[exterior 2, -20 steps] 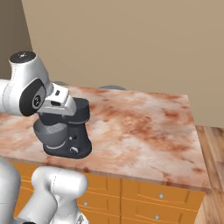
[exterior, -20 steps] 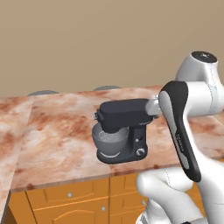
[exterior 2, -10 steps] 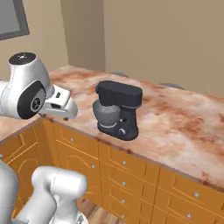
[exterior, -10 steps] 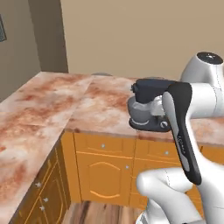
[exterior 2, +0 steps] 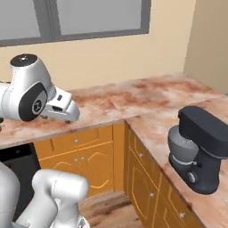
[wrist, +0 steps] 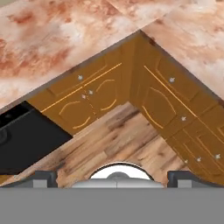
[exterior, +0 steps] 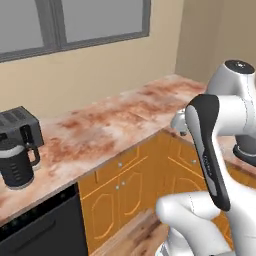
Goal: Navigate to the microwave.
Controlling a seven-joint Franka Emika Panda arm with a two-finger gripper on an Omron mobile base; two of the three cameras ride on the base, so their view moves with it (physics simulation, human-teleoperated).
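The microwave is out of view. My gripper hangs over the inner corner of the orange cabinets and looks down at the wooden floor. Its two dark fingertips stand wide apart with nothing between them, so it is open. The hand is held in front of the arm above the counter's edge, and it also shows as a white piece beside the forearm.
An L-shaped marbled counter runs under a window. A black kettle stands at its left, above a black appliance front. A dark stand mixer sits on the right branch.
The whole scene has shifted as the base moved: the stand mixer went from the middle to the right, and the window, kettle and counter corner came into view.
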